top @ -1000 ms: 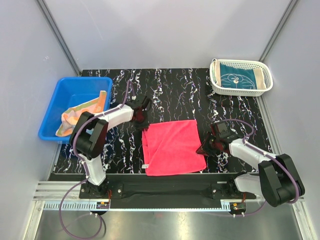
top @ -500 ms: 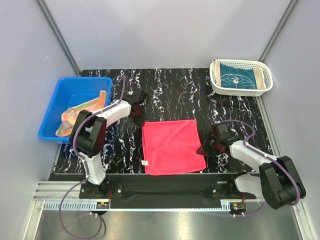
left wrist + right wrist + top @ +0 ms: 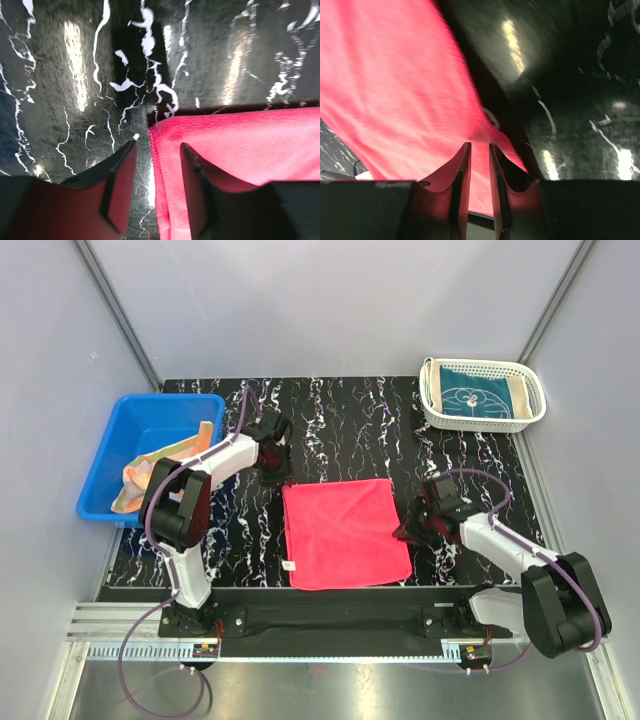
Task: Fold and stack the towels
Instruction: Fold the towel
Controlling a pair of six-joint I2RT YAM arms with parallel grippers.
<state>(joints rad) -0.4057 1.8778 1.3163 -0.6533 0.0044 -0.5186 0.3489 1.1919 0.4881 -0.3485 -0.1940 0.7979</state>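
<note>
A pink-red towel (image 3: 345, 532) lies spread flat in the middle of the black marbled table. My left gripper (image 3: 276, 476) hovers at its far left corner. In the left wrist view its jaws (image 3: 157, 146) stand open, and the towel's left edge (image 3: 167, 165) runs between them on the table. My right gripper (image 3: 404, 532) is at the towel's right edge. There the jaws (image 3: 479, 146) are open by a narrow gap over the cloth (image 3: 395, 90). A teal towel (image 3: 483, 397) lies in the white basket. An orange-peach towel (image 3: 165, 462) sits crumpled in the blue bin.
The blue bin (image 3: 170, 400) stands at the table's left edge and the white basket (image 3: 483, 367) at the far right corner. Grey walls close in the sides and back. A black rail runs along the near edge.
The left gripper drew the towel's far left corner outward so the cloth flattened, then opened its jaws. The right gripper moved slightly farther along the right edge and its jaws parted a little.
</note>
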